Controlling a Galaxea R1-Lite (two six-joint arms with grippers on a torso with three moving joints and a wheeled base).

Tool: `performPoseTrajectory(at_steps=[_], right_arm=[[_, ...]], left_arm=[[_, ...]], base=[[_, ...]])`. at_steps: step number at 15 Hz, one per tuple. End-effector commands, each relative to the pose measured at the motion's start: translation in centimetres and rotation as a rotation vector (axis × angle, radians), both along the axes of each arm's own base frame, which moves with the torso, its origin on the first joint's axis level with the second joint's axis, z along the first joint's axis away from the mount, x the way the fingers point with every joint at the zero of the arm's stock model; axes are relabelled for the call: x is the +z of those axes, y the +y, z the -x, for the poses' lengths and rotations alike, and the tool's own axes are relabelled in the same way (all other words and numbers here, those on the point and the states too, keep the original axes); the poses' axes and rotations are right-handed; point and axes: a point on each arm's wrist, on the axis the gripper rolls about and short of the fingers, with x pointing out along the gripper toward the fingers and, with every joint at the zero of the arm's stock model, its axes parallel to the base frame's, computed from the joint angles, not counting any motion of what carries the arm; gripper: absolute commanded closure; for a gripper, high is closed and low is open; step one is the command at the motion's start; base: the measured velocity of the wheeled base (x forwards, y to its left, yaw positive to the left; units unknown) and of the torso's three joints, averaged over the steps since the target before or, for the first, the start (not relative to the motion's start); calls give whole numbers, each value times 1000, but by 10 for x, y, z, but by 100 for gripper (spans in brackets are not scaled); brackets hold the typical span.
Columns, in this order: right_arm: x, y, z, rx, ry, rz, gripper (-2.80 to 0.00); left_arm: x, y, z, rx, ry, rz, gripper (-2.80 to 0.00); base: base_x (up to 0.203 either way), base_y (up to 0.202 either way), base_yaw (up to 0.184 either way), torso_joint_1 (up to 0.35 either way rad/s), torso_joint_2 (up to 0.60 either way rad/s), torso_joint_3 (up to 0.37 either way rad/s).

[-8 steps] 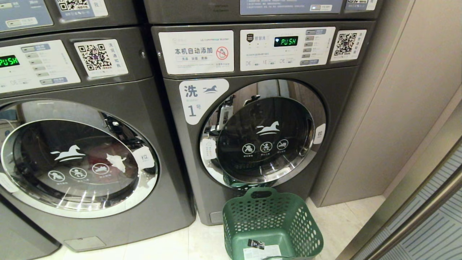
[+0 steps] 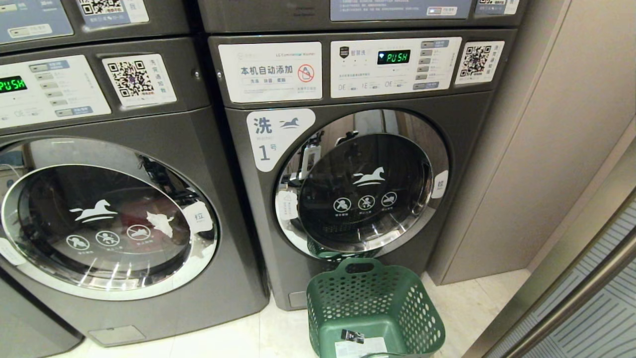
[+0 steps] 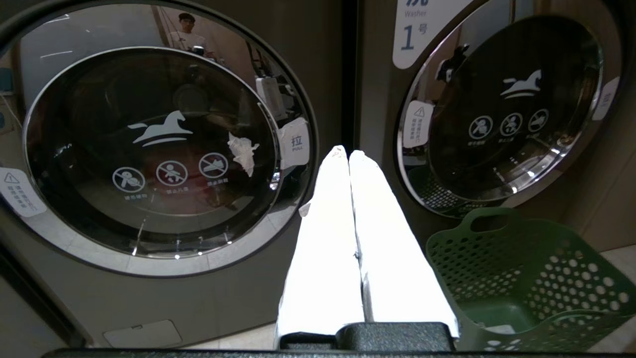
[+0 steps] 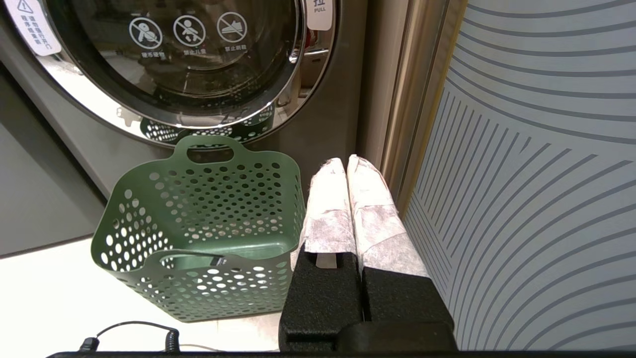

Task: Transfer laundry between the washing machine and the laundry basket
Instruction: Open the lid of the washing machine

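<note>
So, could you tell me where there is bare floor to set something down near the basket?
Bare pale floor tiles lie left of the dark green perforated plastic basket, before the left dark grey washer; a narrower strip runs between basket and beige wall panel. The basket crowds the washer marked 1, and a black cable lies beside it.

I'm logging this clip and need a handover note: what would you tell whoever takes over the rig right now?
Left gripper: shut, empty, pointing between the two washers.
Right gripper: shut, empty, beside the basket.
Basket: on the floor before washer 1, with a small black packet and a white sheet in it.
Laundry: none clearly visible behind the closed door of the left washer.
Done: nothing yet.
Left: open that door, move the laundry into the basket.
</note>
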Motion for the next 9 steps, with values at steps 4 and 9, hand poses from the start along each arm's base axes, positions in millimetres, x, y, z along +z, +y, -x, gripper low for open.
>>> performPoseTrajectory(at_steps=[4, 9], right_arm=[[0, 0, 0, 0, -1, -1, 0], [0, 0, 0, -1, -2, -1, 0]], left_arm=[[41, 0, -19, -14, 137, 36, -280], [108, 0, -110, -12, 322, 110, -280]], base=[[0, 0, 0, 0, 0, 0], [0, 0, 0, 0, 0, 0]])
